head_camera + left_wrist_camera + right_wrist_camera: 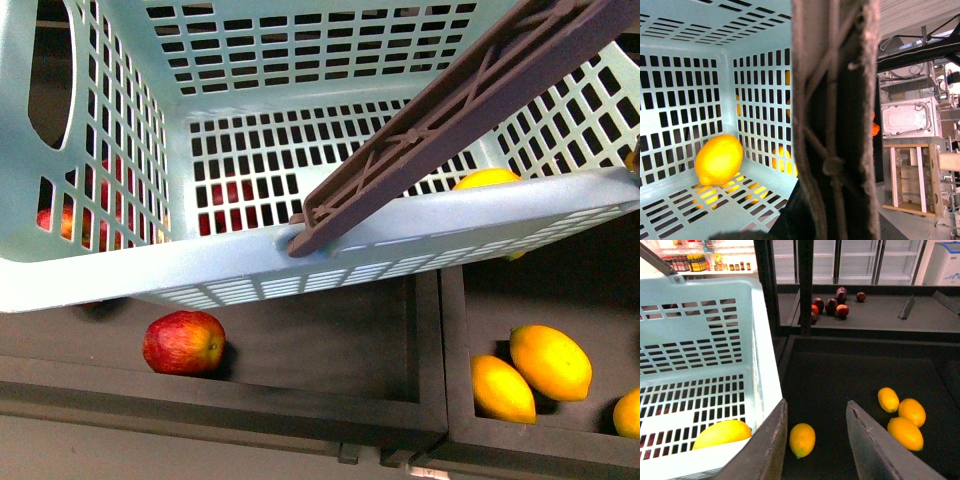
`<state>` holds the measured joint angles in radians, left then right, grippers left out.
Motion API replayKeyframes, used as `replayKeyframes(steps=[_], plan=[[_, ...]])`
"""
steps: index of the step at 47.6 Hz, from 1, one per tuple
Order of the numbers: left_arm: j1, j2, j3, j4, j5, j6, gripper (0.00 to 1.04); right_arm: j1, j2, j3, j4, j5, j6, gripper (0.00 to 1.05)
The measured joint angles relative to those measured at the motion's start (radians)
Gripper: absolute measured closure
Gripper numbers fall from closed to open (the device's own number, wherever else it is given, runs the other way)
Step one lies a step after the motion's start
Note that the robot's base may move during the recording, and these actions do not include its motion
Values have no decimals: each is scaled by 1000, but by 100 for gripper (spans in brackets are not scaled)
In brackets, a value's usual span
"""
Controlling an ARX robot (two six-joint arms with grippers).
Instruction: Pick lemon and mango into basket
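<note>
One lemon (721,434) lies on the basket (700,305) floor near a corner. Just outside, a second lemon (802,439) lies in the dark bin (850,370) under the wide-spread right claw (817,405). The left claw's state cannot be told; the brown handle (835,120) fills its view.

We see one smooth yellow-orange lemon (719,159) lying on its side on the slotted floor of the light teal basket (130,280), near a corner.
</note>
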<state>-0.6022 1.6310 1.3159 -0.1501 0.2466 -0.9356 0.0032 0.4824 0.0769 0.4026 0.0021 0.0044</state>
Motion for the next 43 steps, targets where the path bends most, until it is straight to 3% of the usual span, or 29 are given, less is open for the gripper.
replayKeyframes(steps=[15, 43], plan=[[-8, 0, 0, 0, -1, 3, 100, 0, 0, 0, 0, 2, 1, 8], [-2, 0, 0, 0, -11, 1, 100, -2, -2, -3, -2, 0, 0, 9]])
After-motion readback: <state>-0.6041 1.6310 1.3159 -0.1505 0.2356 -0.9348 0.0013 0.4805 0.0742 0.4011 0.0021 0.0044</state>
